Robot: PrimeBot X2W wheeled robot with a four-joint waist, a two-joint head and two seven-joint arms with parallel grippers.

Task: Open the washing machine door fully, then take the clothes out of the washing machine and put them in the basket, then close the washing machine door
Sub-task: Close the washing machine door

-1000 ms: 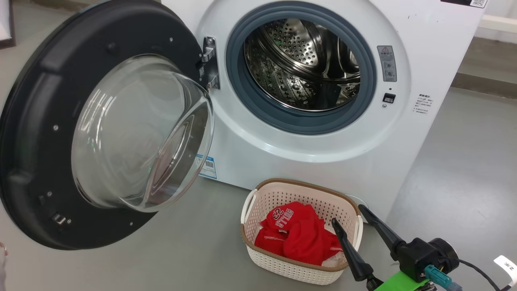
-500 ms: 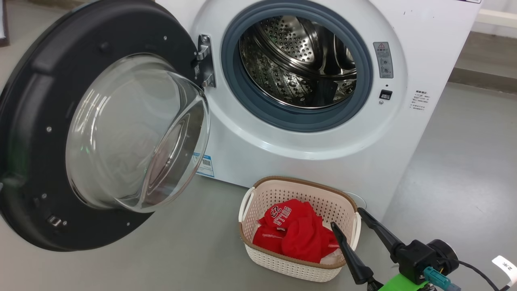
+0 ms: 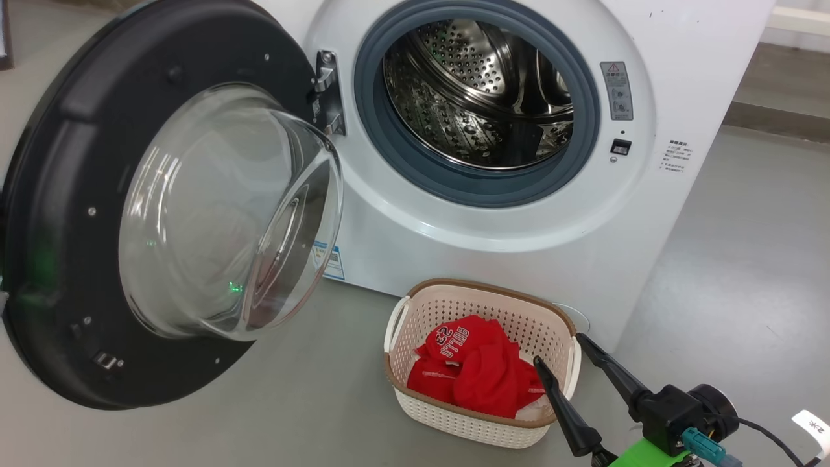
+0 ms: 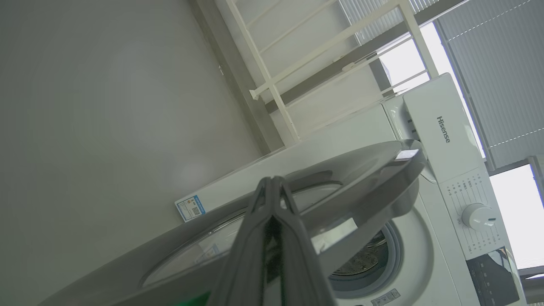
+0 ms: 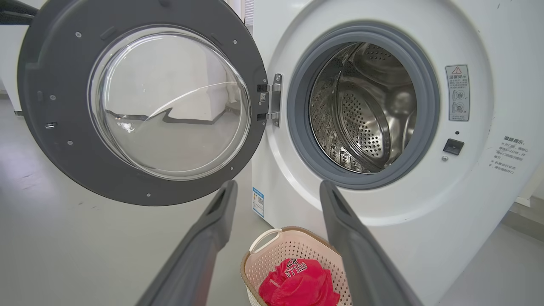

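Washing machine door [image 3: 58, 214] swung wide at nine o'clock, left gripper [image 4: 272, 180] pinched together, empty, by its outer face; washing machine [image 3: 402, 240] at twelve; clothes [image 3: 480, 370] in the basket [image 3: 467, 421] at five, right gripper [image 3: 557, 349] splayed, empty, beside it.

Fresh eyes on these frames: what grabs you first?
The large round door with a glossy black rim and clear glass bowl hangs wide open on the left of the head view, beside the white front-loading washing machine and its bare perforated steel drum. Below, in front of the machine, bright red clothes lie in a small cream perforated plastic basket, with the open right hand just beside it.
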